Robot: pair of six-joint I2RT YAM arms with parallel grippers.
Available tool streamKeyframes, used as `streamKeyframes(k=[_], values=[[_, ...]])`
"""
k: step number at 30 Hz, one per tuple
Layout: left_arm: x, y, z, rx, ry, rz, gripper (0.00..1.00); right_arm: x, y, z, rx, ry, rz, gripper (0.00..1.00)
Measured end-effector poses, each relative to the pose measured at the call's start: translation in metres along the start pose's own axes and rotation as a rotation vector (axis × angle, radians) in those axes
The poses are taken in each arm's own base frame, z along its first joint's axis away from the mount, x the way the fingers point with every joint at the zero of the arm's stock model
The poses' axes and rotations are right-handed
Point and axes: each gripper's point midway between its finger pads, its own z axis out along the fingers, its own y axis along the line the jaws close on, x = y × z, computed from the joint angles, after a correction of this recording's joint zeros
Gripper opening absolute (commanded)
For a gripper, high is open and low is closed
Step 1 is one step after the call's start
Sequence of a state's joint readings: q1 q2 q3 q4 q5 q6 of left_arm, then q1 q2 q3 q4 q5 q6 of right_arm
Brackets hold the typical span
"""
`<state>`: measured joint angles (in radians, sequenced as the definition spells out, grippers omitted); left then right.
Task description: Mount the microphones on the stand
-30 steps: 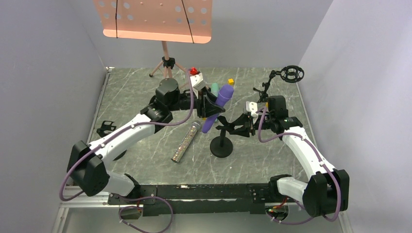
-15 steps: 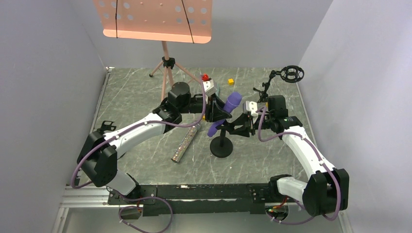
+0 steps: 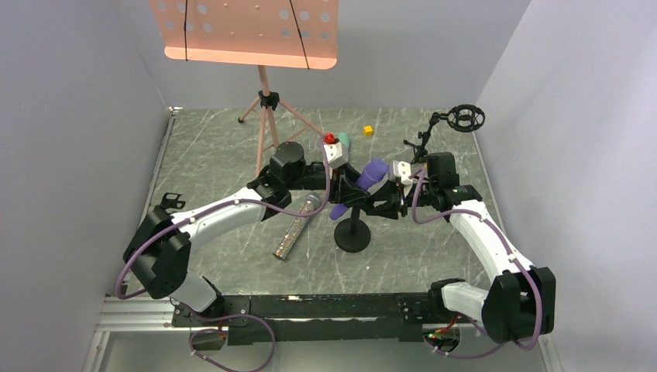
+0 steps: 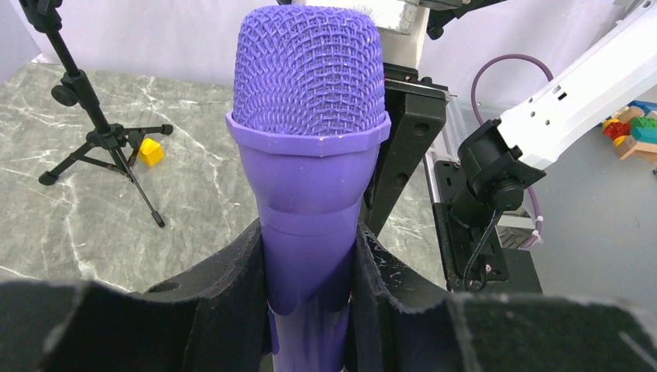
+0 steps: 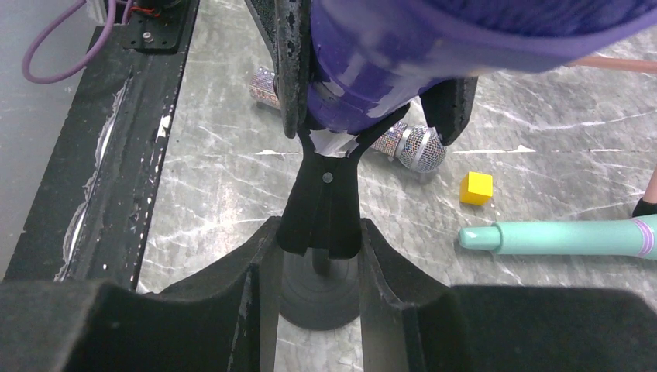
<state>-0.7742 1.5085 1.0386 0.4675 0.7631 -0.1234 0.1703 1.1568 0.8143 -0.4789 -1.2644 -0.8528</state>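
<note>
My left gripper (image 3: 350, 188) (image 4: 308, 283) is shut on the purple microphone (image 3: 364, 183) (image 4: 310, 139), gripping its body below the mesh head. The microphone is tilted, and in the right wrist view its tail (image 5: 349, 93) sits in the fork of the black clip (image 5: 324, 203) on top of the round-based stand (image 3: 352, 235). My right gripper (image 3: 385, 204) (image 5: 316, 248) is shut on that clip from the right. The glittery microphone (image 3: 297, 226) (image 5: 409, 147) lies on the table left of the stand. The teal microphone (image 3: 342, 141) (image 5: 565, 236) lies behind, partly hidden.
A pink music stand (image 3: 244, 31) on a tripod stands at the back. A thin black tripod stand with a ring mount (image 3: 465, 118) (image 4: 93, 116) is at the back right. A yellow cube (image 3: 369, 130) (image 5: 476, 187) lies near it. A small black clip (image 3: 167, 205) lies at the left edge.
My left arm has carried the purple microphone right and down, from left of the stand onto its clip. The right arm has held still on the clip.
</note>
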Motion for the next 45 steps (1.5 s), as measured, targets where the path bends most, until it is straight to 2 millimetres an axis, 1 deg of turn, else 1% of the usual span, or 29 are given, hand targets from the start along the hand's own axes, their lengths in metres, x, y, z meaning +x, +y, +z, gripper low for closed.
streamKeyframes(k=[1, 4, 6, 7, 9, 13, 16, 17, 18, 21, 22, 25, 28, 32, 35, 38, 42, 45], values=[[0.0, 0.0, 0.0, 0.001, 0.0, 0.004, 0.07, 0.0, 0.0, 0.0, 0.0, -0.001, 0.001, 0.26], [0.0, 0.0, 0.0, 0.002, 0.0, 0.008, 0.09, 0.0, 0.0, 0.0, 0.0, -0.001, 0.001, 0.51], [0.0, -0.001, 0.0, 0.005, -0.002, 0.01, 0.13, 0.0, 0.0, 0.0, 0.0, -0.002, 0.008, 0.64], [0.0, -0.001, 0.0, 0.005, -0.004, 0.012, 0.17, -0.001, 0.001, 0.0, -0.003, -0.007, 0.012, 0.69], [-0.001, -0.002, 0.002, 0.007, -0.009, 0.017, 0.23, -0.003, 0.003, 0.001, -0.013, -0.018, 0.022, 0.74], [-0.001, -0.003, 0.002, 0.008, -0.016, 0.022, 0.38, -0.004, 0.005, 0.001, -0.012, -0.026, 0.033, 0.79], [-0.001, -0.003, 0.002, 0.007, -0.02, 0.022, 0.56, -0.005, 0.005, 0.001, -0.011, -0.029, 0.037, 0.82], [-0.001, -0.002, 0.002, 0.003, -0.021, 0.018, 0.65, -0.006, 0.005, 0.001, -0.01, -0.03, 0.038, 0.85], [0.0, -0.002, 0.002, 0.0, -0.02, 0.009, 0.7, -0.006, 0.005, 0.001, -0.009, -0.03, 0.04, 0.89], [0.003, 0.001, 0.002, -0.028, -0.017, -0.017, 0.93, -0.006, 0.005, 0.001, -0.005, -0.034, 0.049, 0.92], [0.003, 0.002, 0.002, -0.04, -0.016, -0.031, 0.99, -0.006, 0.005, 0.001, -0.003, -0.036, 0.052, 0.92], [0.003, 0.006, 0.001, -0.069, -0.017, -0.045, 0.99, -0.006, 0.004, 0.001, 0.004, -0.041, 0.063, 0.92], [-0.004, 0.007, -0.002, -0.091, -0.026, -0.042, 0.99, -0.006, 0.004, 0.0, 0.012, -0.048, 0.074, 0.92], [-0.023, 0.003, -0.011, -0.114, -0.06, -0.015, 0.99, -0.009, 0.003, -0.002, 0.013, -0.062, 0.081, 0.95], [-0.038, -0.001, -0.024, -0.13, -0.085, 0.013, 0.99, -0.01, 0.002, -0.004, 0.016, -0.071, 0.084, 0.98], [-0.048, -0.001, -0.043, -0.154, -0.106, 0.048, 0.99, -0.01, 0.001, -0.007, 0.019, -0.077, 0.084, 0.99], [-0.045, -0.001, -0.067, -0.155, -0.097, 0.074, 0.99, -0.008, 0.002, -0.009, 0.021, -0.075, 0.076, 0.99], [-0.037, -0.002, -0.075, -0.108, -0.068, 0.065, 0.99, -0.006, 0.003, -0.01, 0.02, -0.071, 0.076, 0.99]])
